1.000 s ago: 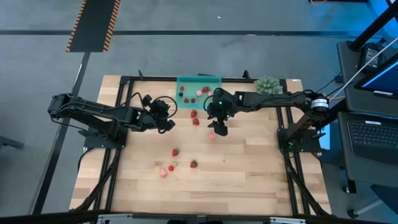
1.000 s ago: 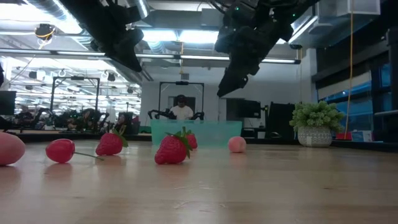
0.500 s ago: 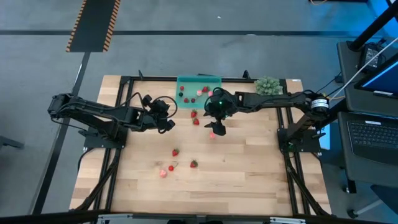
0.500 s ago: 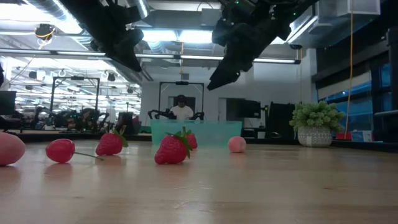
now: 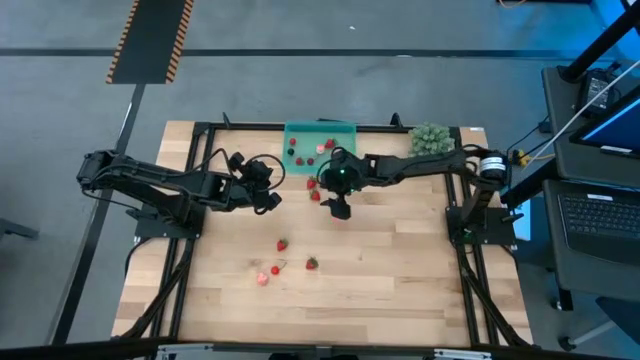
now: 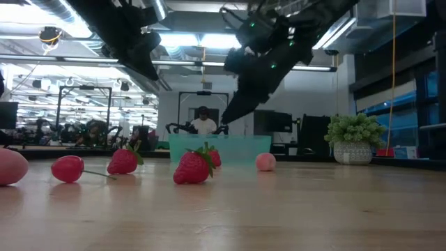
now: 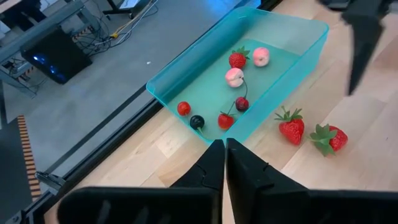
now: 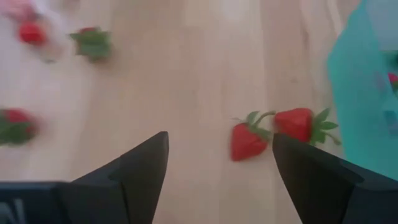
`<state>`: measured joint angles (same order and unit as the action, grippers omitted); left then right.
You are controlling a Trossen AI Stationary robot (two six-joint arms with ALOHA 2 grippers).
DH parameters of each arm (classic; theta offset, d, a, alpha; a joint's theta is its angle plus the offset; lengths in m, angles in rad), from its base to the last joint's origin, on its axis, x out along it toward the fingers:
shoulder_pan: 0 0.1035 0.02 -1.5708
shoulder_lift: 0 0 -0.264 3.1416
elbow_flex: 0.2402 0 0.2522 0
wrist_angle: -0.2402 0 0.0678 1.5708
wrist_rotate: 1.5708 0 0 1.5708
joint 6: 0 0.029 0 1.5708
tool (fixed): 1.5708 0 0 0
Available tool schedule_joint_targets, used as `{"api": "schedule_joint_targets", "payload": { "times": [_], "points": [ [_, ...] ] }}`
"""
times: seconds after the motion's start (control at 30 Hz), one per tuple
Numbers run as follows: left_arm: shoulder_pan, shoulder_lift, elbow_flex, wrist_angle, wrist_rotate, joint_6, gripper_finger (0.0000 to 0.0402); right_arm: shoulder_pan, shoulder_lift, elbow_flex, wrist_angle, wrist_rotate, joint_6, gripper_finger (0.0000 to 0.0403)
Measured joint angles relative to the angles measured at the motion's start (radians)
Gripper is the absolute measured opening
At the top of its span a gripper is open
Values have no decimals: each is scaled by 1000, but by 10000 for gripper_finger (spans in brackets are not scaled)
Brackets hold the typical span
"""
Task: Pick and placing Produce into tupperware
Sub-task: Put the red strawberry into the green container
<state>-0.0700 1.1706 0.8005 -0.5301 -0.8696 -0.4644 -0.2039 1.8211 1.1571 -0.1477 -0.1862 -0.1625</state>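
Observation:
The teal tupperware (image 5: 320, 145) stands at the table's far edge with several berries inside (image 7: 235, 78). Two red strawberries (image 5: 313, 189) lie on the wood just in front of it. My right gripper (image 8: 221, 162) hovers open above the table next to them, with the pair (image 8: 245, 140) ahead of its fingers. My left gripper (image 7: 224, 155) waits shut in the air left of the tupperware, with nothing in it. More produce (image 5: 282, 245) lies scattered nearer the table's front.
A green leafy clump (image 5: 430, 137) in a pot sits at the far right corner. A pale pink piece (image 6: 265, 162) lies near the tupperware. Several loose berries (image 5: 311, 263) rest on the wood toward the near edge. Black frame rails run along the table's sides.
My right gripper has gone down and toward the table's left edge, closing in on the two strawberries in front of the tupperware. The berries lie where they were.

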Motion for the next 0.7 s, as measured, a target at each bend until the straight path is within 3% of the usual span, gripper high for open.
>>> {"api": "schedule_joint_targets", "payload": {
  "times": [0.2,0.33,0.57,0.7],
  "points": [
    [0,0,0,0,0,-3,42,8,118,80,6,102,53,289],
    [0,0,0,0,0,-3,68,25,171,130,2,105,111,289],
    [0,0,0,0,1,-3,98,59,182,140,-15,279,238,289],
    [0,0,0,0,1,-3,106,78,182,140,-14,285,241,289]
  ]
}}
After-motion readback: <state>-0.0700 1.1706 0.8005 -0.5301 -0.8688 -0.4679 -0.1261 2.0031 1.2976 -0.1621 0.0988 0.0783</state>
